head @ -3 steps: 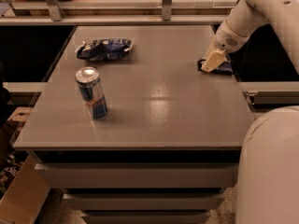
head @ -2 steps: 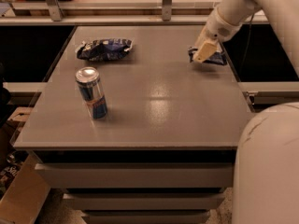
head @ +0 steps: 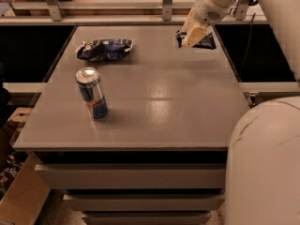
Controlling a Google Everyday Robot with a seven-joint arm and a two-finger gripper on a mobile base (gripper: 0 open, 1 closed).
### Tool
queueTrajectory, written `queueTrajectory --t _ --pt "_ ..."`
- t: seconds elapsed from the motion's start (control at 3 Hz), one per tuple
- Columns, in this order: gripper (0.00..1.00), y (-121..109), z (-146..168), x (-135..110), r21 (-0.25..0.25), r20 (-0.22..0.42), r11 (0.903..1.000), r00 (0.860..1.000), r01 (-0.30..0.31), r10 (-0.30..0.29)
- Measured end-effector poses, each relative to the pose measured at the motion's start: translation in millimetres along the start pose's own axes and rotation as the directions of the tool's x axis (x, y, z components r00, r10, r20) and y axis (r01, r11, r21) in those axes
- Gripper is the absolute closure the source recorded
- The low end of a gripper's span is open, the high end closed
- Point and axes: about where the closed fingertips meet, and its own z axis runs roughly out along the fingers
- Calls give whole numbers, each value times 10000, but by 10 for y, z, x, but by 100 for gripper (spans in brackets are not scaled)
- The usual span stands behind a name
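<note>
My gripper [head: 191,37] is over the back right part of the grey table [head: 159,102], reaching in from the upper right. It is shut on a small dark blue bag [head: 205,41], which hangs under and behind its tan fingers [head: 196,33], well above the tabletop. A second, crumpled blue chip bag [head: 104,48] lies at the back left of the table. A Red Bull can [head: 92,93] stands upright at the front left, far from the gripper.
A metal rail [head: 140,6] runs along the back of the table. Dark gaps flank the table on both sides. Drawers [head: 131,177] sit below the front edge. The robot's white body [head: 265,163] fills the lower right. Cardboard [head: 18,200] lies at lower left.
My gripper has moved from the table's right edge toward the back and left, and the small dark blue bag travelled with it. The can and the other bag have not moved.
</note>
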Motion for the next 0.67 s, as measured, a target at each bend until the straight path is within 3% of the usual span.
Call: queueTrajectory --t 0.33,0.67 --pt "100 39 107 -23 -276 291 9996 9996 54 -46" --pt "100 155 325 -371 -888 1216 9929 9902 797 -686"
